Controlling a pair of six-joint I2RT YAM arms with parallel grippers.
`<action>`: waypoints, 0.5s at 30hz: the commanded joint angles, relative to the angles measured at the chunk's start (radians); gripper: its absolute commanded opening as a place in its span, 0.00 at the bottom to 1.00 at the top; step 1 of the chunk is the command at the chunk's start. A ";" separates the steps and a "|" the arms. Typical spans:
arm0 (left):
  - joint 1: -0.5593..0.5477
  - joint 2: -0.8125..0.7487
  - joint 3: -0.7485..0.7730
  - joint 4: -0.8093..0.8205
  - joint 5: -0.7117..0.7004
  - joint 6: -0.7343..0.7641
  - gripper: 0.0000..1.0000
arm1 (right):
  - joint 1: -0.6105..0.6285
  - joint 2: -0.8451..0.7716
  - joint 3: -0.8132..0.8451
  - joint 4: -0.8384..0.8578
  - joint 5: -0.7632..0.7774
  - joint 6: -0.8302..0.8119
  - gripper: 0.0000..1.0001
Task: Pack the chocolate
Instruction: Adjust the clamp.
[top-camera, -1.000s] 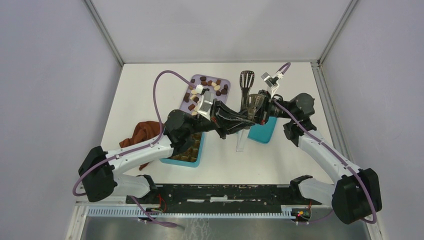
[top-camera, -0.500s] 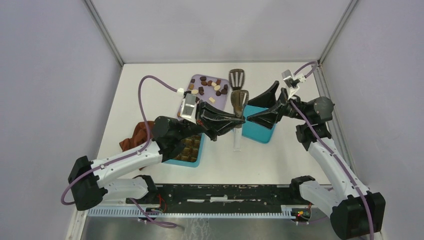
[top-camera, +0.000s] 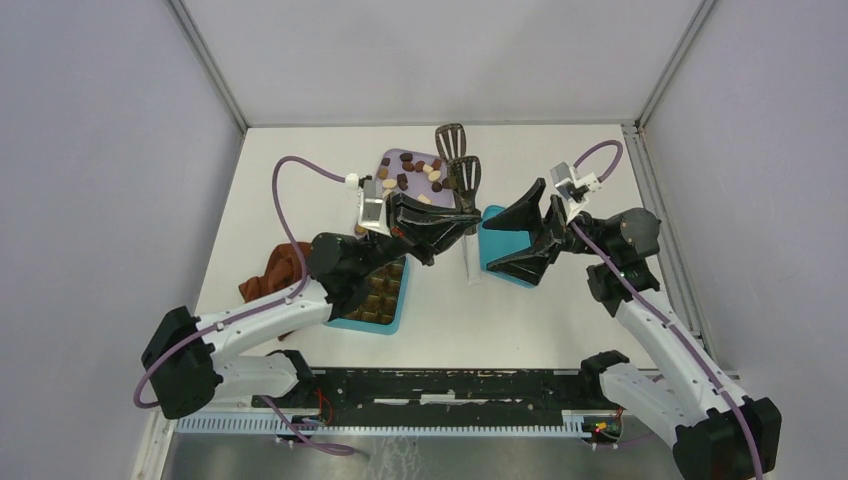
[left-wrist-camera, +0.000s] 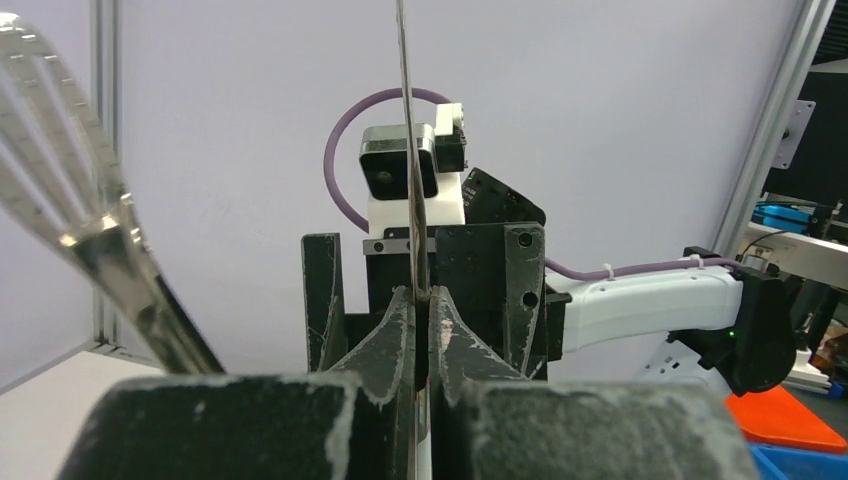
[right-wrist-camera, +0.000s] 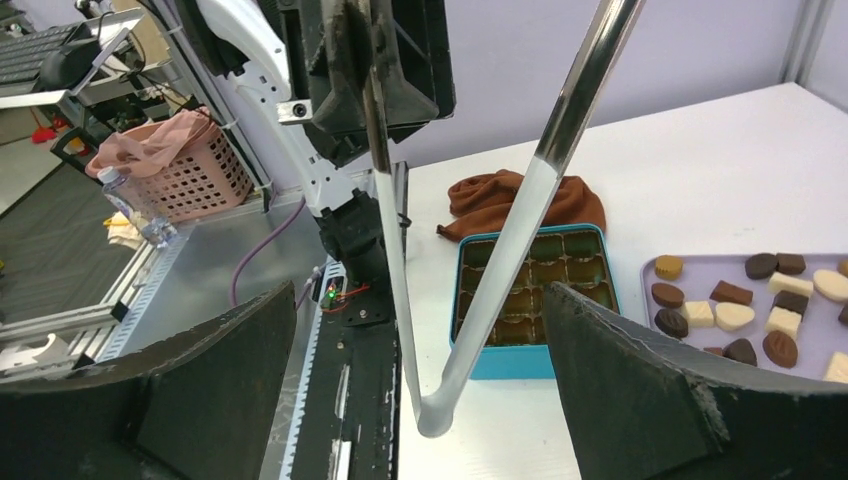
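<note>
Your left fingers (left-wrist-camera: 395, 335) are clamped on one arm of the metal tongs (top-camera: 466, 178); your right fingers (top-camera: 522, 205) stand wide apart, holding nothing. The chocolate (top-camera: 415, 176) lies on the lilac tray (top-camera: 392, 157) beyond the teal box (top-camera: 375, 325). Grip firmly and bring the slotted heads down astride a single piece.

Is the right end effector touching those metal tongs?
Apart. The right wrist view shows the right end effector open wide, the tongs passing between its fingers with clear gaps on both sides.
</note>
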 joint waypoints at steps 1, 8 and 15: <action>0.004 0.051 0.077 0.157 -0.022 -0.043 0.02 | 0.014 0.016 -0.005 -0.022 0.067 -0.038 0.98; 0.003 0.118 0.114 0.265 0.014 -0.114 0.02 | 0.033 0.066 -0.004 -0.045 0.106 -0.030 0.98; 0.003 0.149 0.115 0.351 0.008 -0.178 0.02 | 0.060 0.098 -0.022 0.185 0.079 0.174 0.98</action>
